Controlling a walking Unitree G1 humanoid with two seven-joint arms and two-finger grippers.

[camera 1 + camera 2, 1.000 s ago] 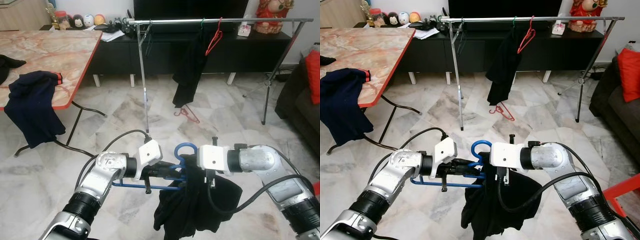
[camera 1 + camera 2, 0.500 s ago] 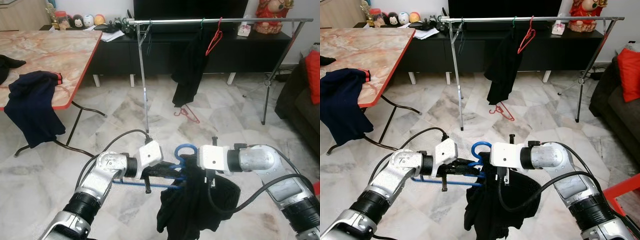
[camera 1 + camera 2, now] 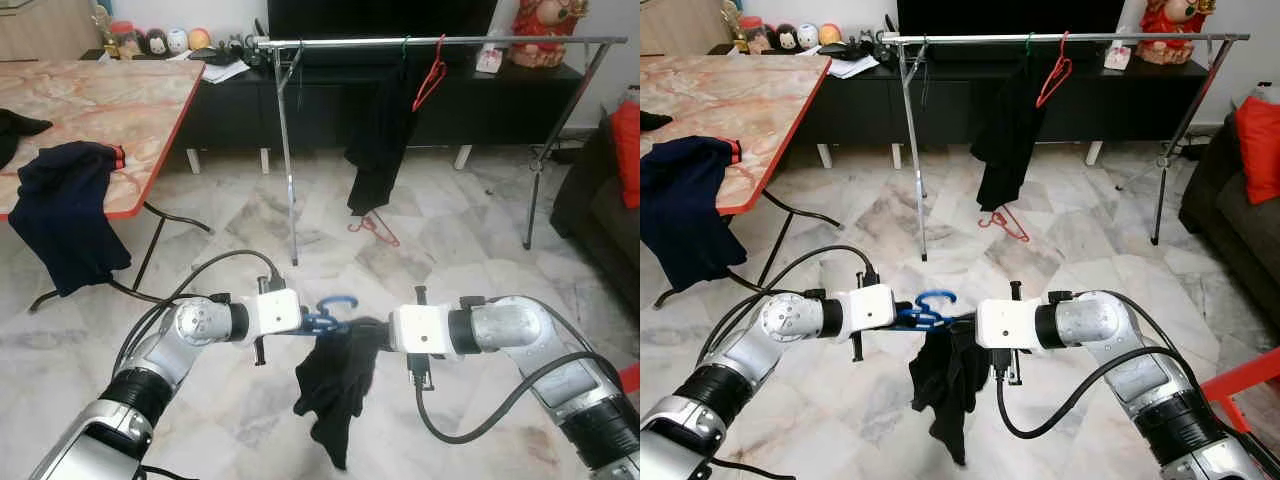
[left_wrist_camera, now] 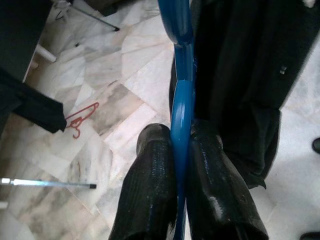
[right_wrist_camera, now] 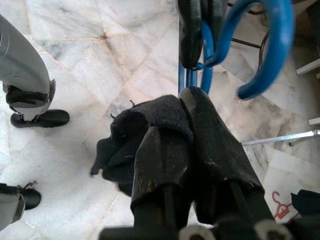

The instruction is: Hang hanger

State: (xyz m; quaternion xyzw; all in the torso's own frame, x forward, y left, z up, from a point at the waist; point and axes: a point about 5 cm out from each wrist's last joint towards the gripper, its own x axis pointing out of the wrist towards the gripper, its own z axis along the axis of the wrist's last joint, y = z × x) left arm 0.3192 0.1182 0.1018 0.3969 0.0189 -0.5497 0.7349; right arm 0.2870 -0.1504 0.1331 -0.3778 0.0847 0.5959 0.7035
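Left eye view: the blue hanger (image 3: pixel 330 312) hangs mid-air between both arms, near the robot, with the clothes rail (image 3: pixel 430 41) far behind.

Left wrist view: the left gripper (image 4: pixel 181 145) has its jaws clenched on the hanger's bar.

Right wrist view: the right gripper (image 5: pixel 186 131) pinches the black garment (image 5: pixel 145 120) beside the hook.

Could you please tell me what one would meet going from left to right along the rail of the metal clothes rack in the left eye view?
Left upright post → green hanger hook carrying the hanging black garment → empty red hanger → right angled leg.
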